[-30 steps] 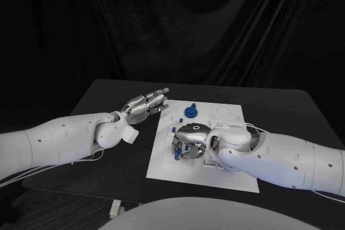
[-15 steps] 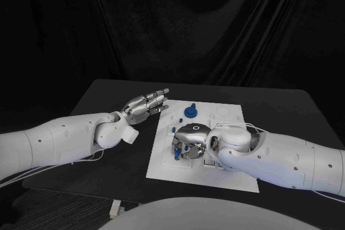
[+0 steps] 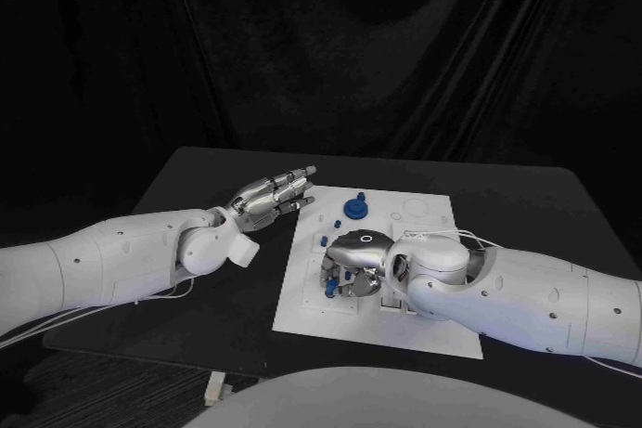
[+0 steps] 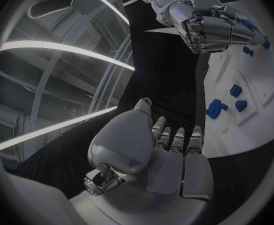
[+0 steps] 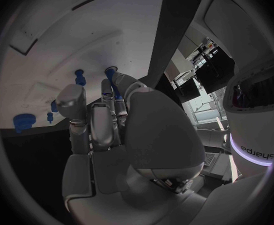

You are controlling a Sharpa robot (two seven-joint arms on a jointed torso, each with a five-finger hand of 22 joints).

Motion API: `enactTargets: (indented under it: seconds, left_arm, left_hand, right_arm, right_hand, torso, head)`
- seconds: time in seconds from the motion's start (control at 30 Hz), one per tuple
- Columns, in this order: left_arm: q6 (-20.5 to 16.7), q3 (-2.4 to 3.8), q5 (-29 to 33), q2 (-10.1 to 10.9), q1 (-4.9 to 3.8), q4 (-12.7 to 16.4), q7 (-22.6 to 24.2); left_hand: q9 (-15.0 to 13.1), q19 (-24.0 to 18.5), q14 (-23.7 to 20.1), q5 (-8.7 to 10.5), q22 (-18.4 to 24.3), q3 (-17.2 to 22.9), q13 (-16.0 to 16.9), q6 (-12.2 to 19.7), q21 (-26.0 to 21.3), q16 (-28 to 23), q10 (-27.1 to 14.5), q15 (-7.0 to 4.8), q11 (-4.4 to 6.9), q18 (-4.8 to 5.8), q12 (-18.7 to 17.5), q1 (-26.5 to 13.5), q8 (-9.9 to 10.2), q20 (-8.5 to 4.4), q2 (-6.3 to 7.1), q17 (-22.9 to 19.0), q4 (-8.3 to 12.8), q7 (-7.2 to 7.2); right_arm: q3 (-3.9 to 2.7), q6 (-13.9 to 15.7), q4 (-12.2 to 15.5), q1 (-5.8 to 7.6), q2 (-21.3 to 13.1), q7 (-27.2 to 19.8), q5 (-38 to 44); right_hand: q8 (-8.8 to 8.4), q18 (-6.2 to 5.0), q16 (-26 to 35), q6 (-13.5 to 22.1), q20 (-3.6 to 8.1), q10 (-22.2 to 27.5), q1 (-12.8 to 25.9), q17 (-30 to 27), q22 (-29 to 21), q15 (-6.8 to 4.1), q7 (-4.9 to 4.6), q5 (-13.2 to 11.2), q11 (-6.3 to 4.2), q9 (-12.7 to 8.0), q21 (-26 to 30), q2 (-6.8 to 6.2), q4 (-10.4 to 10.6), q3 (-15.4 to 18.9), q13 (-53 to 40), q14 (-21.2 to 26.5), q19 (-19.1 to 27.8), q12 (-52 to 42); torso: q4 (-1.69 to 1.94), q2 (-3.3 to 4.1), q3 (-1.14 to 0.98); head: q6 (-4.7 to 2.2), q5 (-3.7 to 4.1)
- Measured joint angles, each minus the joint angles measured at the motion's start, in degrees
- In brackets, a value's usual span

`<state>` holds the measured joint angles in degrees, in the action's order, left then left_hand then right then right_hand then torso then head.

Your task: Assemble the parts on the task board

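Note:
The white task board lies in the middle of the black table. My right hand is curled low over the board's near left part. It pinches a slim blue peg between thumb and finger, the peg's tip near the board; blue shows at the fingertips. My left hand hovers at the board's far left edge, fingers straight and apart, holding nothing. A round blue part stands on the far part of the board, also the round blue part. Small blue pegs stand near it.
Another blue peg stands upright on the board beside my right fingers. Two small blue pieces sit in the board near the round part. Bare black table lies to the right of the board and behind it.

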<state>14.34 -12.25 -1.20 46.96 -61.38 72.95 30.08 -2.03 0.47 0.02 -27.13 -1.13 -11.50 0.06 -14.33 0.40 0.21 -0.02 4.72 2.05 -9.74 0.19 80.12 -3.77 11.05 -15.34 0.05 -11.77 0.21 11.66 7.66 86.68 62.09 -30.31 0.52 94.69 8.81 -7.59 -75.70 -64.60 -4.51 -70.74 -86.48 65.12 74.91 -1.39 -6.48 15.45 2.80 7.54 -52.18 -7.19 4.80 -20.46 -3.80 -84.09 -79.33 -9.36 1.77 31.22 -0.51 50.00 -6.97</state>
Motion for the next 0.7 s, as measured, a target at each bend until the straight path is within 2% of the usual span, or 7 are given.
enactTargets:
  seconds: [0.3,0.33,0.47,0.53,0.7]
  left_arm:
    - [0.2,0.0,0.0,-0.07,0.03,-0.19,-0.24]
    - [0.23,0.0,0.0,-0.09,0.04,-0.21,-0.28]
    - [0.3,0.0,0.0,-0.15,0.06,-0.27,-0.4]
    - [0.33,0.0,0.0,-0.16,0.07,-0.31,-0.45]
    - [0.43,0.0,0.0,-0.21,0.13,-0.4,-0.6]
  left_hand:
    - [0.0,0.0,0.0,0.0,-0.07,0.0,0.01,0.2,0.0,0.0,0.0,0.0,0.0,0.0,0.0,0.0,0.0,0.0,0.0,0.01,0.0,0.21]
    - [0.0,0.0,0.0,0.0,-0.07,0.0,0.01,0.2,0.0,0.0,0.0,0.0,0.0,0.0,0.0,0.0,0.0,0.0,0.0,0.02,0.0,0.21]
    - [0.0,0.0,0.0,0.0,-0.06,0.0,0.02,0.21,0.0,0.0,0.0,0.0,0.0,0.0,0.0,0.0,0.0,0.0,0.0,0.02,0.0,0.21]
    - [0.0,0.0,0.0,0.0,-0.06,0.0,0.02,0.21,0.0,0.0,0.0,0.0,0.0,0.0,0.0,0.0,0.0,0.0,0.0,0.02,0.0,0.21]
    - [0.0,0.0,0.0,0.0,-0.06,0.0,0.02,0.21,0.0,0.0,0.0,0.0,0.0,0.0,0.0,0.0,0.0,0.0,0.0,0.03,0.0,0.21]
  right_arm:
    - [-0.02,-0.02,-0.1,-0.15,0.09,0.0,0.06]
    - [-0.04,-0.02,-0.12,-0.21,0.09,0.0,0.06]
    - [-0.08,-0.02,-0.16,-0.37,0.09,0.0,0.06]
    - [-0.09,-0.02,-0.16,-0.45,0.06,0.0,0.06]
    - [0.07,-0.09,-0.47,-0.9,0.01,0.08,0.15]
  right_hand:
    - [0.23,0.0,0.0,-0.22,0.0,0.0,-0.16,-0.12,0.0,0.0,0.21,-0.01,0.0,0.07,0.17,-0.16,0.0,0.0,-0.04,0.0,0.0,0.0]
    - [0.23,0.0,0.0,-0.22,0.0,0.0,-0.37,-0.12,0.0,0.0,0.21,-0.01,0.0,1.29,0.27,-0.37,0.0,0.0,-0.06,0.0,0.0,0.0]
    - [0.23,0.0,0.0,-0.22,0.0,0.0,-0.36,-0.12,0.0,0.0,0.22,-0.01,0.0,2.12,0.28,-0.37,0.0,0.01,-0.05,0.0,0.0,0.0]
    - [0.23,0.0,0.0,-0.22,0.0,0.0,-0.35,-0.12,0.0,0.0,0.22,-0.01,0.0,3.17,0.27,-0.35,-0.01,0.01,-0.05,0.0,0.0,0.0]
    - [0.23,0.01,0.0,-0.23,0.0,0.01,-0.32,-0.12,-0.01,0.0,0.22,-0.02,0.01,3.21,0.28,-0.33,-0.08,0.08,0.04,0.0,0.0,0.28]
  torso:
    - [0.0,-0.01,0.01]
    - [0.0,-0.01,0.01]
    - [0.01,-0.02,0.01]
    - [0.02,-0.02,0.01]
    - [0.02,-0.01,0.02]
  head:
    - [0.0,-0.02]
    - [0.0,-0.02]
    - [0.0,-0.12]
    - [0.0,-0.15]
    - [0.0,-0.22]
